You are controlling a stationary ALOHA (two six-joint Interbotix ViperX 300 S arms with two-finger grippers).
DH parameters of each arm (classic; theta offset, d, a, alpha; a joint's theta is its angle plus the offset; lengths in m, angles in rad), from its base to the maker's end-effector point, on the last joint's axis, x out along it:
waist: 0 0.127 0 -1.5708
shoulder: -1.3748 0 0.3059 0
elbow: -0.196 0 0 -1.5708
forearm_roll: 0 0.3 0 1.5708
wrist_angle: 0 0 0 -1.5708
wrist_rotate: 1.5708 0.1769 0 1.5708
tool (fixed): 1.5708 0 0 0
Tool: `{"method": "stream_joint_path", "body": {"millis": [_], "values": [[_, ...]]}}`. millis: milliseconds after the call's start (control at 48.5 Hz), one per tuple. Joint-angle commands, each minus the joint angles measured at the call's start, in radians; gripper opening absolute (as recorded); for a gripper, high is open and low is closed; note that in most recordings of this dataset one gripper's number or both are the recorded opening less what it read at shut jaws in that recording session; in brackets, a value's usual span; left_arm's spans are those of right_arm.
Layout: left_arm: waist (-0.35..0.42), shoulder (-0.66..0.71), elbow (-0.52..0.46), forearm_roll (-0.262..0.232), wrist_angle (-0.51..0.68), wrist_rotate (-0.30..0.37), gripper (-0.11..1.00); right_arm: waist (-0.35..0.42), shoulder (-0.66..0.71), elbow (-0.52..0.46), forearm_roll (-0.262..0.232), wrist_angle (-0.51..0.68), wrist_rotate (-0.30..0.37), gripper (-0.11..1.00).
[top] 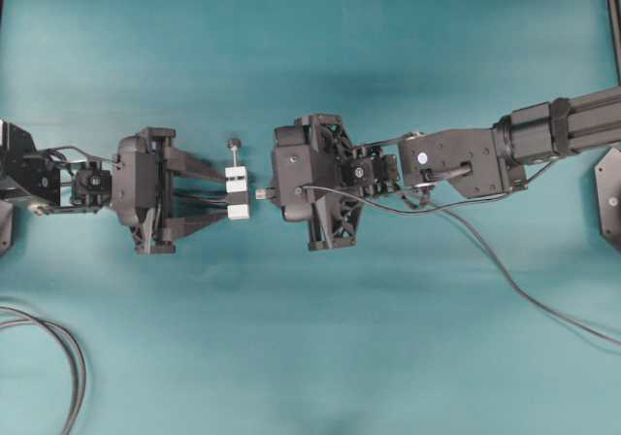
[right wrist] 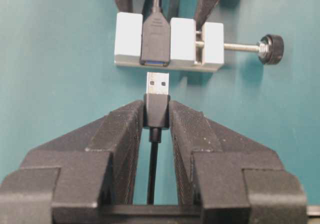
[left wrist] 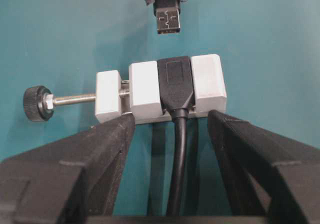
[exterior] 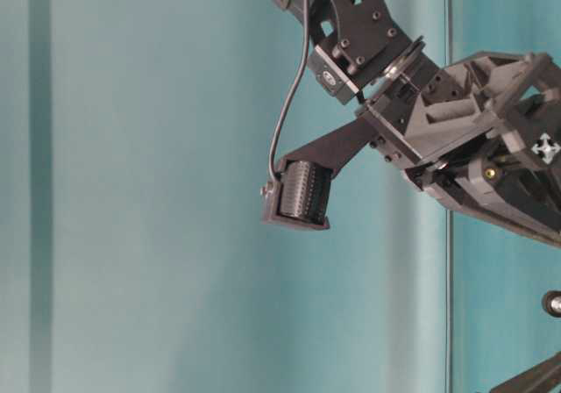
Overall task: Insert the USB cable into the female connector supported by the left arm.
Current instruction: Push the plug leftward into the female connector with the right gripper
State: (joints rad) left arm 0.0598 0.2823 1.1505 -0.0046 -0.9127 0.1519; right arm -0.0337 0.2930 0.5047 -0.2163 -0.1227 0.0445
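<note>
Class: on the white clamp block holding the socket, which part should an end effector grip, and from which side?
Grip the clamp block across its two white outer ends, from the cable side, as the left end effector does. That leaves the socket mouth facing the plug and clears the screw knob.

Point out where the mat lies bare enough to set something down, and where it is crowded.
Bare: the mat above both arms, and below them between the looped cables and USB cable. Crowded: mid-row, left claw facing right claw.
</note>
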Motion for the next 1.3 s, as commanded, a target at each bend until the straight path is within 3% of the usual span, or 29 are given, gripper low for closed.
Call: {"method": "stream_joint_path", "body": {"millis": [0,1279], "values": [[0.018,-0.006,-0.021,-0.005,0.008,0.023,0.67,0.002,-0.012,-0.032,-0.003,-0.012,0.002,0.21],[0.018,0.006,-0.031,-0.005,0.000,0.028,0.67,0.006,0.031,-0.064,-0.002,0.014,0.002,0.21]]}}
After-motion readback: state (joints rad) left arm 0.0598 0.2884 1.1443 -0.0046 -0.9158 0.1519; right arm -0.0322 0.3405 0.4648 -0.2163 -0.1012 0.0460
